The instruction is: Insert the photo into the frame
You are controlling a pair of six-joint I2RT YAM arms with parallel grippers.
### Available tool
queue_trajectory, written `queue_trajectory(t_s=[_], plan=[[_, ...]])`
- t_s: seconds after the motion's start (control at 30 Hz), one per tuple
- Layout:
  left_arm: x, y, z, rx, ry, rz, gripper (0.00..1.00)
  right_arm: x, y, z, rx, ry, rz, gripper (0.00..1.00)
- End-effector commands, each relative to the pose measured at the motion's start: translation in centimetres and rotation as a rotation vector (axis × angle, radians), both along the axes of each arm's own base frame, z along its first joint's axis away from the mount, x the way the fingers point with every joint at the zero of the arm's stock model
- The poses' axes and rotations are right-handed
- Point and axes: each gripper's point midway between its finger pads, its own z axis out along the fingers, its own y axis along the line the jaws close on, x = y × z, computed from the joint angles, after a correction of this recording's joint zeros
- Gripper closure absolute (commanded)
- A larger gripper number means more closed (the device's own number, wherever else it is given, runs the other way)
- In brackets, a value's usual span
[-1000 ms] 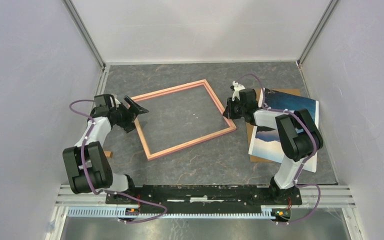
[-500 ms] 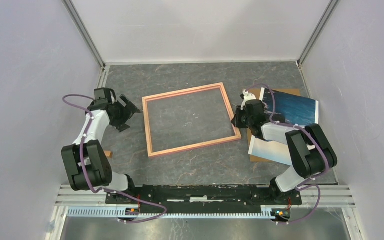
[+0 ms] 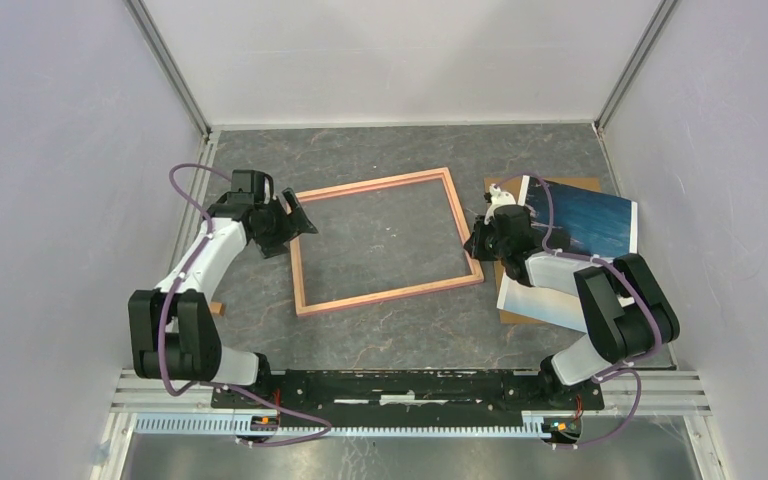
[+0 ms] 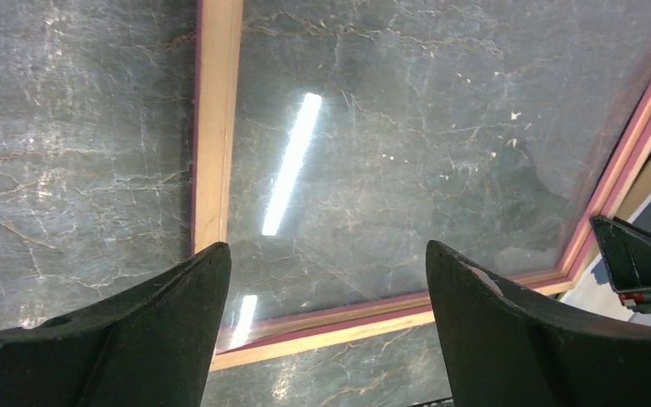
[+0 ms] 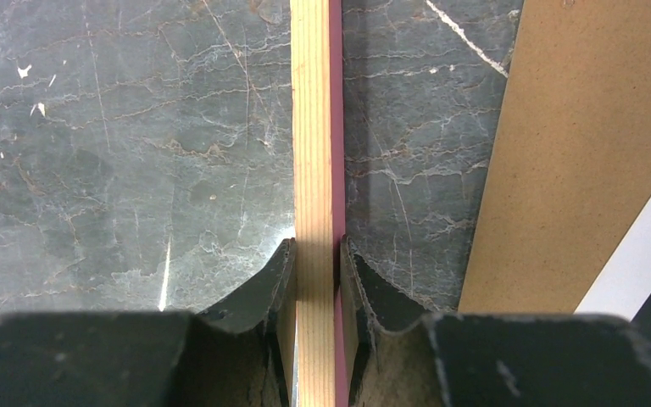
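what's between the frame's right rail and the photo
Past the frame comes a narrow strip of bare table, then the exposed edge of the brown backing board, then the photo. The right wrist view shows it best.

Right claw (image 3: 477, 240) at frame (image 3: 385, 294) rail — photo (image 3: 588, 215) beside.

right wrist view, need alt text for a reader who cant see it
The right gripper is shut on a rail of the frame, a pale wood strip with a pink edge running straight up the picture over the dark marbled table. At the right lie the brown backing board and a pale strip of the photo.
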Motion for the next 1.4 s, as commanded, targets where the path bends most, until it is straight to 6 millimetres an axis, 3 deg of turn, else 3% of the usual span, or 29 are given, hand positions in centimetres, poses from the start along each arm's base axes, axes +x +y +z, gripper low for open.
queue_trajectory(t_s=[0.0, 0.57, 0.67, 0.87, 0.97, 1.03, 1.17, 1.27, 1.33, 1.37], plan=[[0.2, 0.2, -1.2, 0.052, 0.015, -0.010, 0.08, 1.9, 1.0, 2.6, 0.059, -0.100, 0.014, 1.00], [0.7, -1.8, -7.5, 0.027, 0.125, 0.052, 0.08, 1.5, 1.8, 2.1, 0.099, -0.095, 0.047, 1.00], [0.9, -2.5, -7.9, 0.011, 0.126, 0.037, 0.09, 1.4, 2.2, 2.3, 0.116, -0.097, 0.060, 1.00], [1.2, -2.9, -6.9, 0.014, 0.094, 0.019, 0.07, 1.4, 2.6, 3.0, 0.138, -0.110, 0.075, 1.00], [1.1, -2.0, -6.1, 0.098, 0.087, 0.026, 0.07, 1.3, 2.7, 3.4, 0.148, -0.114, 0.078, 1.00], [1.4, -1.0, -4.4, 0.198, 0.039, 0.034, 0.06, 1.3, 2.6, 3.7, 0.149, -0.120, 0.068, 1.00], [1.6, -0.8, -0.6, 0.281, -0.033, 0.034, 0.06, 1.2, 1.7, 3.6, 0.130, -0.115, 0.023, 1.00], [1.1, -3.2, 1.9, 0.253, -0.086, -0.040, 0.09, 1.2, 1.5, 3.4, 0.128, -0.094, -0.003, 1.00], [0.2, -6.7, 3.1, 0.141, -0.129, -0.147, 0.11, 1.1, 1.5, 3.4, 0.152, -0.066, -0.029, 1.00], [-0.7, -9.6, 3.7, 0.055, -0.158, -0.241, 0.12, 1.0, 1.8, 3.5, 0.180, -0.055, -0.037, 1.00]])
